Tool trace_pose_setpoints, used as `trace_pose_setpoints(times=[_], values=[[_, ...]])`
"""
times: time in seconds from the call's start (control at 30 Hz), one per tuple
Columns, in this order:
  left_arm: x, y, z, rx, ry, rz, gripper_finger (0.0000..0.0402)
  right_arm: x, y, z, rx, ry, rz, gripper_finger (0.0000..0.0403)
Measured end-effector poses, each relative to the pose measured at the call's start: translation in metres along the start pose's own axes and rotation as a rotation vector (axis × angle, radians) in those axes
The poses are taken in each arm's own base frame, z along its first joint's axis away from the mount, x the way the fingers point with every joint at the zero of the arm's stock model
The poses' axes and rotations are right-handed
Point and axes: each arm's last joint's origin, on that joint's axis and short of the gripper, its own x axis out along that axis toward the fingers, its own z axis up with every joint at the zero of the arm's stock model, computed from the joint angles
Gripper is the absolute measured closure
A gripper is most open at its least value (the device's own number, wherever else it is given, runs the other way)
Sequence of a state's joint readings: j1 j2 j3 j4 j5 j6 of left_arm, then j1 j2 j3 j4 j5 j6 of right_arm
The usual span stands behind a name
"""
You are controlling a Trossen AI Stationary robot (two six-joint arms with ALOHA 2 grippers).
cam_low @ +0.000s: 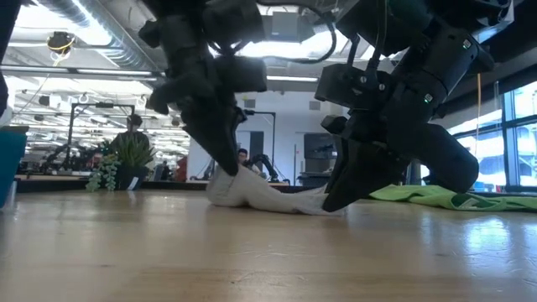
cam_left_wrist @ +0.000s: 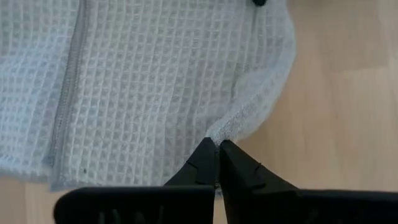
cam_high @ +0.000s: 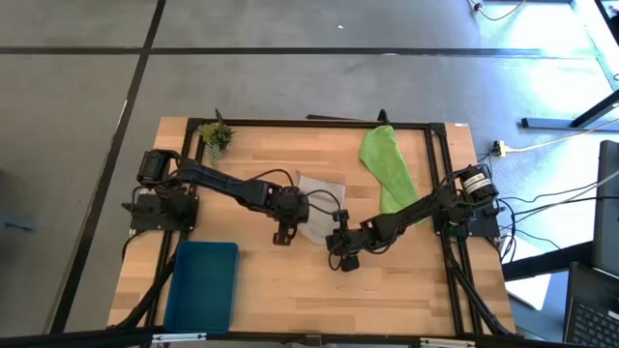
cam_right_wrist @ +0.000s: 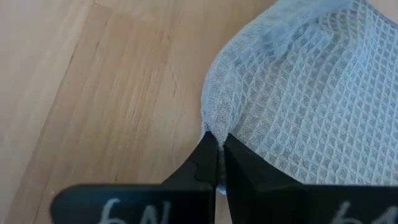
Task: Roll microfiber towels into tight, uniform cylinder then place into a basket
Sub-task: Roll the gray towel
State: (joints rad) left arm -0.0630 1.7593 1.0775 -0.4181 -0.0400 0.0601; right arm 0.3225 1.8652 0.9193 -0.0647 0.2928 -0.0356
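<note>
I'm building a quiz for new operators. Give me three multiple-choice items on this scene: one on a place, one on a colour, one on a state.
1. Where is the basket?
A. by the table's near-left corner
B. beside the plant
C. under the green towel

2. What colour is the towel lying untouched toward the right?
A. teal
B. lime green
C. grey

3. How are the two tools?
A. both open
B. one open
C. both shut on the grey towel's edge

Answers:
A, it lies below the left arm.
B, green towel.
C, left tool and right tool pinch the grey towel.
</note>
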Motion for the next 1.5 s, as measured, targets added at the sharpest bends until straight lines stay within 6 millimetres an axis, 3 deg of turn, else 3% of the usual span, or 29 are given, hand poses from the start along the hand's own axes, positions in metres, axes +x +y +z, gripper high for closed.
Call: trace_pose_setpoints(times=[0.43,1.5], values=[[0.011,0.02,-0.002,-0.021,0.016,0.123,0.0402,0.0,0.0,0.0,-0.003,0.0,0.002,0.0388],[0.011,0.035,0.006,-0.047,-0.082,0.182,0.0401,0.0,0.0,0.0,-0.026,-0.002,0.002,0.0388]])
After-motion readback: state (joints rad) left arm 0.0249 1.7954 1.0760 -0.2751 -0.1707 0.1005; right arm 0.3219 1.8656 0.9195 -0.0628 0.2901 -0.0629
